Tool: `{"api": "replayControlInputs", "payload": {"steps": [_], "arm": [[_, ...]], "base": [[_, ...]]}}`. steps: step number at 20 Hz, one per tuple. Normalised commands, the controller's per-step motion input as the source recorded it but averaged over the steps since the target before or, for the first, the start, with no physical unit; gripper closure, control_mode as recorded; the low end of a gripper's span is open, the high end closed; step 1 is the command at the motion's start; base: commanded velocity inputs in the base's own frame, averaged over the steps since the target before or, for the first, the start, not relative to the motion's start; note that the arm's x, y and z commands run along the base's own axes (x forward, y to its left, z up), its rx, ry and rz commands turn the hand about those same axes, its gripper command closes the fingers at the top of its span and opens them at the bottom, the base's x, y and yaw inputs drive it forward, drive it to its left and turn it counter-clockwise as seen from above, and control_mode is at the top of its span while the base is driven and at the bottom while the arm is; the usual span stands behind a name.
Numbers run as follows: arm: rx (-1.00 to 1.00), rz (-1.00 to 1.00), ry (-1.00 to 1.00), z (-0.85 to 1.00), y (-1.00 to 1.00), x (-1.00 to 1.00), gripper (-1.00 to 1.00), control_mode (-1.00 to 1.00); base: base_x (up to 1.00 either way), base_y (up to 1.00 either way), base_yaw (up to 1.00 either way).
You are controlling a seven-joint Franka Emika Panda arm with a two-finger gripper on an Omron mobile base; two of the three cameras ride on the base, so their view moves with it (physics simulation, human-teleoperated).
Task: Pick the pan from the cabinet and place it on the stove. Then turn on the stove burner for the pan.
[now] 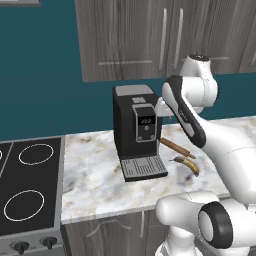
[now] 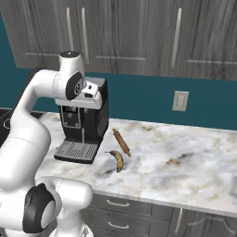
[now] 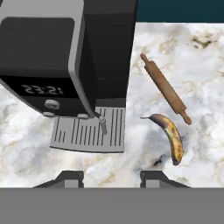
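Note:
The pan is out of view. The cabinet [image 1: 150, 30] [image 2: 129, 32] hangs above the counter with its doors shut and long silver bar handles. The stove [image 1: 55, 200] is a black glass cooktop at the far left. Its larger stove burner ring [image 1: 23, 205] lies near the front, and small black knobs [image 1: 21, 246] sit on the grey front strip. My gripper [image 3: 113, 179] hovers over the counter just right of the coffee machine, pointing down. Its fingertips [image 3: 72, 178] stand apart with nothing between them.
A black coffee machine [image 1: 137, 130] [image 2: 83, 125] [image 3: 65, 65] stands on the marble counter [image 1: 95, 180] between stove and arm. A wooden rolling pin [image 3: 165, 87] [image 2: 121, 142] and a spotted banana [image 3: 170, 138] [image 2: 118, 160] lie right of it. A wall socket [image 2: 180, 101] is behind.

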Motion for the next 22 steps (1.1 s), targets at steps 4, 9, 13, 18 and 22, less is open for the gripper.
{"api": "replayControlInputs", "payload": {"steps": [4,9,13,18,22], "arm": [[0.00,0.00,-0.05,0.00,0.00,-0.16,-1.00,-1.00],[0.00,0.00,-0.18,0.04,0.02,-0.21,-1.00,-1.00],[0.00,0.00,-0.33,0.42,-0.03,-0.25,-1.00,-1.00],[0.01,0.00,-0.30,0.79,-0.02,-0.01,-1.00,-1.00],[0.04,-0.04,-0.16,0.83,-0.08,0.00,-1.00,-1.00]], "base": [[0.00,0.00,0.00],[0.00,0.00,0.00],[0.00,0.00,0.00],[0.00,0.00,0.00],[0.00,0.00,0.00]]}}
